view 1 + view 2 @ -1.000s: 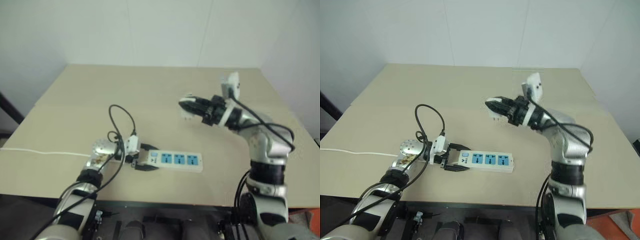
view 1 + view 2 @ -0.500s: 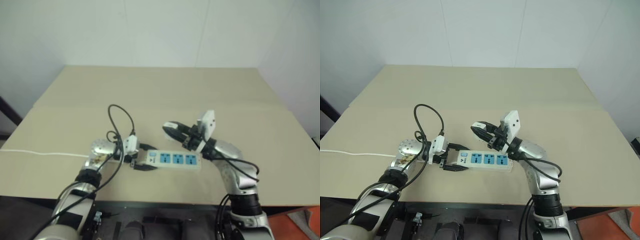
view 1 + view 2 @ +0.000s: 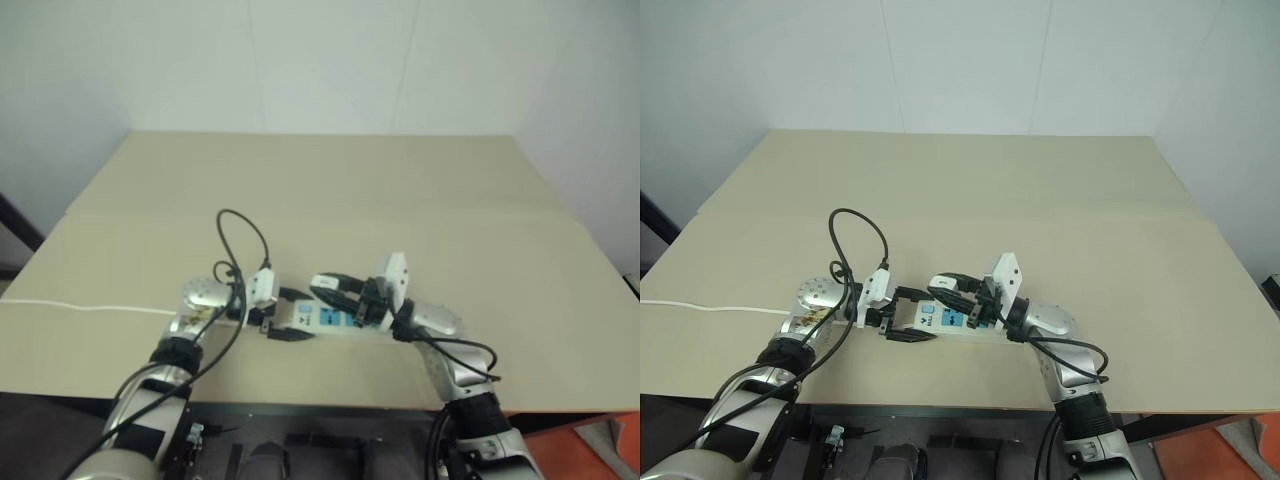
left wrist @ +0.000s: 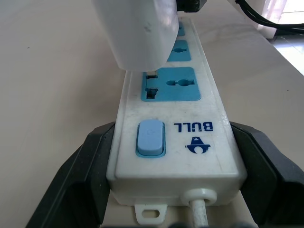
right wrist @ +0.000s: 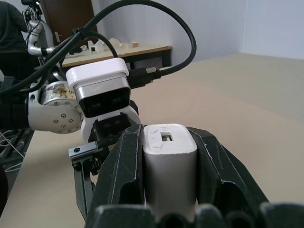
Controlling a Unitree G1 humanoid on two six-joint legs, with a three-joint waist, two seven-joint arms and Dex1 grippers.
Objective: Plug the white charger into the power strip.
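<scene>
While steadying for insertion, left gripper [image 4: 171, 190] fingers [image 4: 80, 175] bracket switch end of long white plastic power strip [image 4: 173, 137] on beige table [image 3: 330, 180] | right gripper [image 5: 166, 161] clamped on small white rectangular charger [image 5: 168, 166], poised above nearest blue socket [image 4: 171, 84]

Charger [image 4: 137, 33] just above power strip [image 4: 173, 137]
</scene>
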